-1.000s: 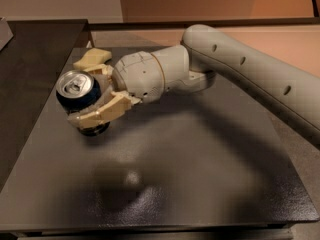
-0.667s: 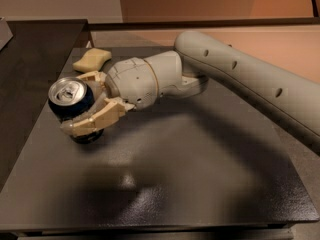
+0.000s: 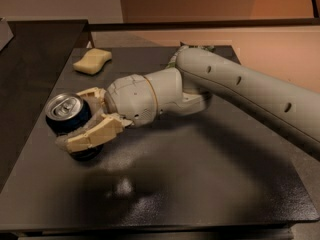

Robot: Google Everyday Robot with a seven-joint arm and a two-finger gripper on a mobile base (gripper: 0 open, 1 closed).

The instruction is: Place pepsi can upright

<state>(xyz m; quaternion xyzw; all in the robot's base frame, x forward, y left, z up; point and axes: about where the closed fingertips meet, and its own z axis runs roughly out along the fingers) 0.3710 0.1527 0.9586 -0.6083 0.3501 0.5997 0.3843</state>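
The pepsi can is dark blue with a silver top. It is near the left edge of the dark table, tilted, its top facing up and toward the camera. My gripper is shut on the can, one beige finger in front of it and the other behind. The can's base is well above the table top. The white arm reaches in from the right.
A yellow sponge lies at the table's back left. A green bag peeks out behind the arm at the back. A lower dark surface lies to the left of the table.
The gripper with the can has moved left and toward the front of the table, and lower. The sponge is now uncovered behind it.
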